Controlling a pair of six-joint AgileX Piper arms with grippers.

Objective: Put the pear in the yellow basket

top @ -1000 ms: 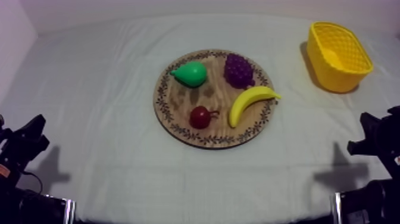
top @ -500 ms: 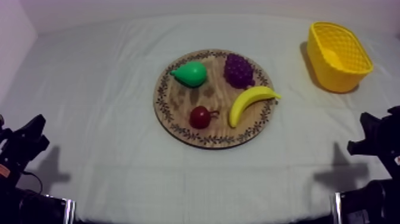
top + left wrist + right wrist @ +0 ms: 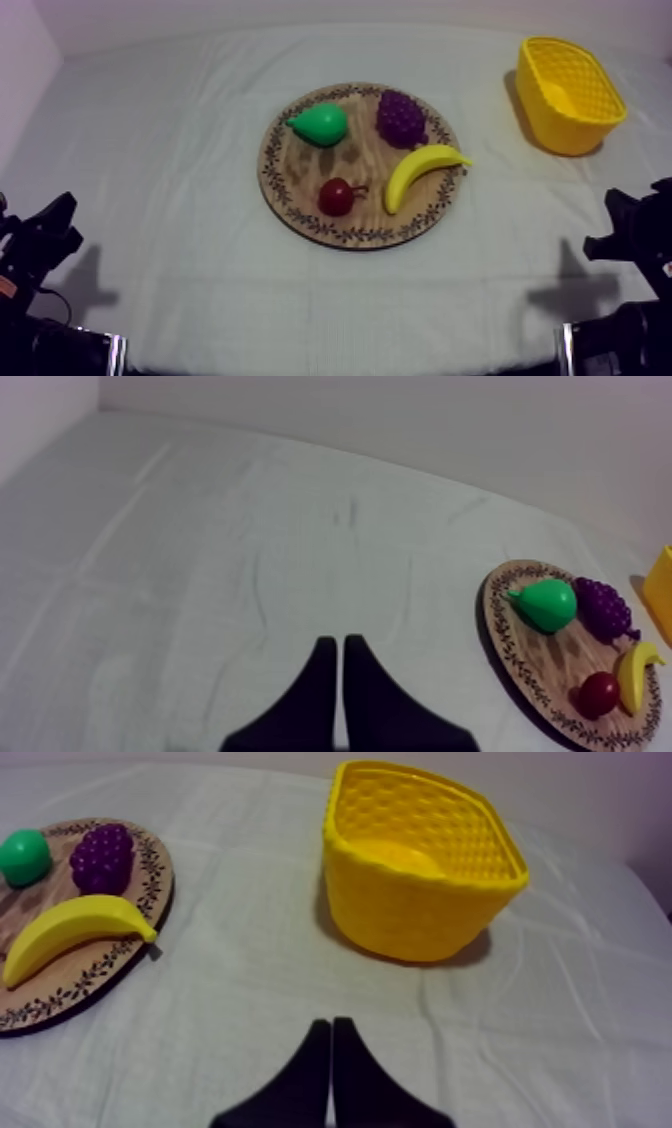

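Note:
A green pear (image 3: 320, 123) lies on the far left part of the round wooden board (image 3: 300, 185), also seen as the pear (image 3: 546, 603) and the pear (image 3: 23, 856). The yellow basket (image 3: 567, 94) stands empty at the far right of the table; the basket (image 3: 420, 872) is straight ahead of my right gripper (image 3: 332, 1027), which is shut on nothing. My left gripper (image 3: 335, 646) is shut too, over bare cloth well left of the board (image 3: 520, 666). Both arms rest low: left gripper (image 3: 62, 212), right gripper (image 3: 612, 205).
On the board also lie a bunch of purple grapes (image 3: 401, 117), a banana (image 3: 418, 171) and a small red fruit (image 3: 337, 196). Grey-white cloth (image 3: 170, 150) covers the table, with open room left of the board and between board and basket.

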